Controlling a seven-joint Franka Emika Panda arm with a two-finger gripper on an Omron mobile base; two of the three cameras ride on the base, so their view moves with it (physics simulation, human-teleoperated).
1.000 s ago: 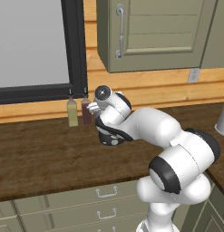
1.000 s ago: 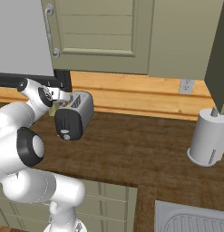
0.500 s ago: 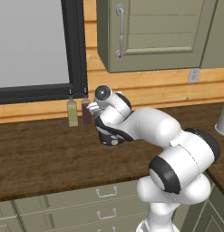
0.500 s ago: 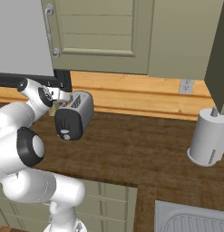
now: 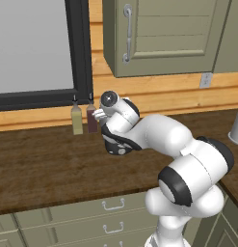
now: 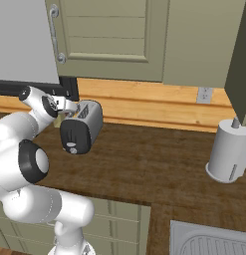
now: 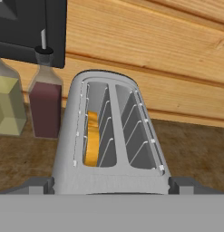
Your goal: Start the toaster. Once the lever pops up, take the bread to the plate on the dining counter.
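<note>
Hand spread wide, straddling the toaster, bread in its left slot

The toaster has a smooth, satin silver-grey body that looks like brushed metal, with thin wire guides of pale metal lining its two slots; its end panel is matt black, like dull plastic. The bread sitting in one slot shows a matt yellow-tan crust. The worktop is dark wood with a visible grain and a dull finish, while the wall boards behind are lighter, honey-coloured planks with a faint sheen. Two bottles look like clear glass, one pale yellow, one dark red. The cabinet doors are matt grey-green painted panels with smooth metal handles.
</note>
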